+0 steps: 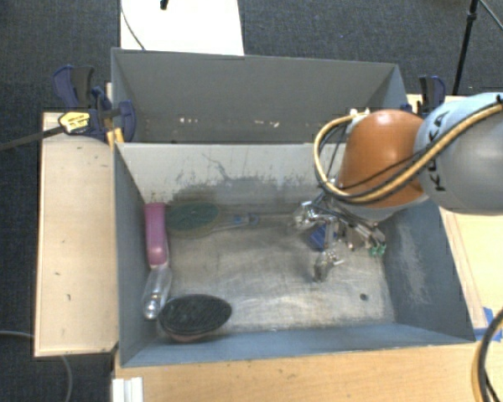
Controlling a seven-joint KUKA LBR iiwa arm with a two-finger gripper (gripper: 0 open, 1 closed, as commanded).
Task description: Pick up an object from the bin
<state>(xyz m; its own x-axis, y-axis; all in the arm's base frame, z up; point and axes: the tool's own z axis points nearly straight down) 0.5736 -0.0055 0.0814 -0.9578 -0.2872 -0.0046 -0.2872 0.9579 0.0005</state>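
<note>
Bin (251, 99): grey sheet metal, scuffed floor; dark carpet (25, 40) around. Gripper (322, 266): metal, over floor right of centre; open or closed, cannot tell.

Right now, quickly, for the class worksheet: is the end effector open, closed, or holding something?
The end effector: cannot be told whether open or closed, or holding anything; it sits low in the bin, right of centre.

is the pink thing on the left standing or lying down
Lying down: the pink thing stretches flat on the bin floor along the left wall, its clear end near the dark oval brush.
</note>
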